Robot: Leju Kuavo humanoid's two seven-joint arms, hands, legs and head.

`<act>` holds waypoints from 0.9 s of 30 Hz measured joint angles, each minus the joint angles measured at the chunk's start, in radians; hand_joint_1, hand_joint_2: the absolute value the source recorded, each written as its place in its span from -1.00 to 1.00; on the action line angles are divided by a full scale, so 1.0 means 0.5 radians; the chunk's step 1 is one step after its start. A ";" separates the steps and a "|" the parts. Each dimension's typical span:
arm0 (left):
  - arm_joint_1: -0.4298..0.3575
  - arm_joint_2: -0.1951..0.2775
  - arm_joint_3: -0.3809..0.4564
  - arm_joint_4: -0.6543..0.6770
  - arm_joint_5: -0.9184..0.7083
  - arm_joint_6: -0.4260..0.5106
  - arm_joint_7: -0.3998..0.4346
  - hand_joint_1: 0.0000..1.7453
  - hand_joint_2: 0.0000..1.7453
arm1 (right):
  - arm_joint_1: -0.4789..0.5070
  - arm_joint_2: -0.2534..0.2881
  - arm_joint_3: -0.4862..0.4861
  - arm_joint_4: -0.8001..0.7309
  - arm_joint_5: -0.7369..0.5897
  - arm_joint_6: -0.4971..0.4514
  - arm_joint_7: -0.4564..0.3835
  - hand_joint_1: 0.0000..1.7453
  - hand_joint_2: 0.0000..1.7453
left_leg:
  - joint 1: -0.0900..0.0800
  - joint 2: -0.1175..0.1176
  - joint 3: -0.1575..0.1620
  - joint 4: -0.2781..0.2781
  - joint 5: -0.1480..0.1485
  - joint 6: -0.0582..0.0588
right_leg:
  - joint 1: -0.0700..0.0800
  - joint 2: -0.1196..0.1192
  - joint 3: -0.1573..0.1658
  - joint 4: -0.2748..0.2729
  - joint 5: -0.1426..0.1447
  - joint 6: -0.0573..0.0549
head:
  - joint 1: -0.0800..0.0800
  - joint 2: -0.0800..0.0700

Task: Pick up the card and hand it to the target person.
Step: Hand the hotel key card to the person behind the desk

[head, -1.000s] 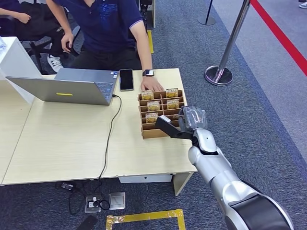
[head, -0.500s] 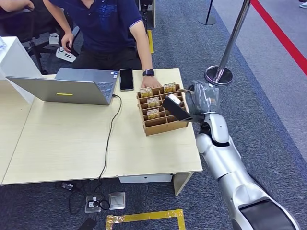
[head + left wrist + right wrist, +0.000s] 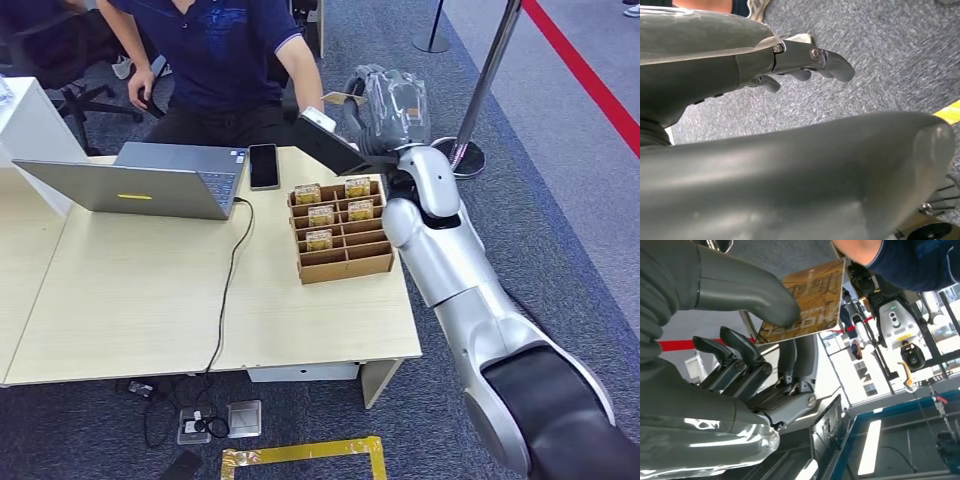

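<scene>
Now we see the right robot hand (image 3: 381, 105) pinching the card (image 3: 810, 297) near the person (image 3: 219, 50); the left robot hand (image 3: 806, 62) hangs released.

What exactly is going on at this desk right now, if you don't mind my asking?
The robot's right hand pinches a card between its thumb and fingers and holds it up above the far edge of the table, close to the person in the dark blue shirt seated behind it. More cards stand in the cardboard tray. The left hand hangs over the carpet, holding nothing.
</scene>
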 joint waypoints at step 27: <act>-0.083 -0.036 -0.043 0.005 -0.109 -0.044 0.107 -1.00 -1.00 | -0.222 0.213 0.158 1.059 0.340 -0.403 0.371 1.00 1.00 | 0.000 0.000 -0.001 0.001 0.000 0.000 | 0.000 0.000 -0.003 0.000 0.000 -0.001 | -0.002 0.000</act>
